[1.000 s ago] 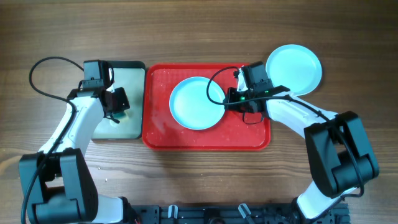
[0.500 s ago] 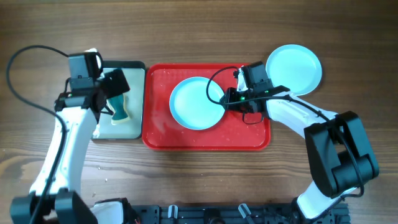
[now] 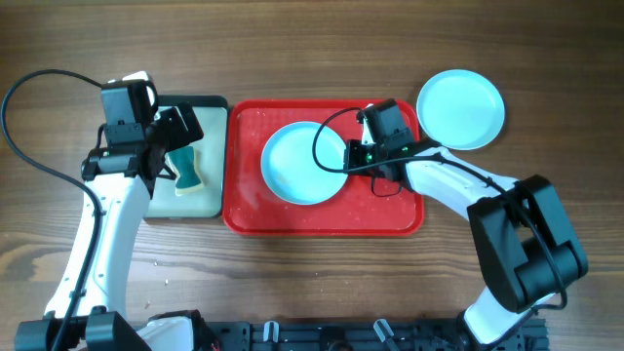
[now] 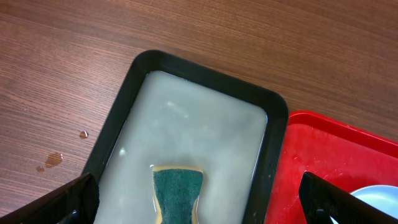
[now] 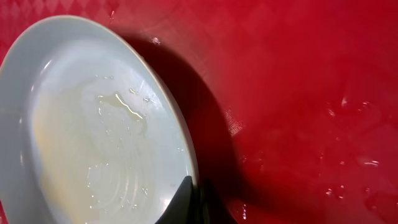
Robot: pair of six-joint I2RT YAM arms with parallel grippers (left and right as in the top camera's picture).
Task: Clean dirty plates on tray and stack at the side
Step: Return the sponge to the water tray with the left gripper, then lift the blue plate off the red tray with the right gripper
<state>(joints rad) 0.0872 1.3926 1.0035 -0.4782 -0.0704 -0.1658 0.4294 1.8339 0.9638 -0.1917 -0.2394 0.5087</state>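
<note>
A pale turquoise plate (image 3: 304, 163) lies on the red tray (image 3: 322, 219), its right side tipped up off the tray floor. My right gripper (image 3: 351, 158) is shut on that plate's right rim. In the right wrist view the plate (image 5: 93, 124) is wet and casts a dark shadow on the tray (image 5: 311, 93), and the fingers (image 5: 186, 202) pinch its edge. A second turquoise plate (image 3: 460, 109) rests on the table to the right of the tray. My left gripper (image 3: 171, 144) hangs open above the small black tray, clear of the sponge (image 4: 177, 193).
The black-rimmed tray (image 3: 216, 156) holds cloudy water and the green-and-yellow sponge (image 3: 185, 174), and stands against the red tray's left side. Water drops (image 4: 53, 158) mark the wood to its left. Cables loop over both arms.
My left gripper has opened, let go of the sponge in the small tray and lifted away. My right gripper has shifted the plate slightly left on the red tray.
</note>
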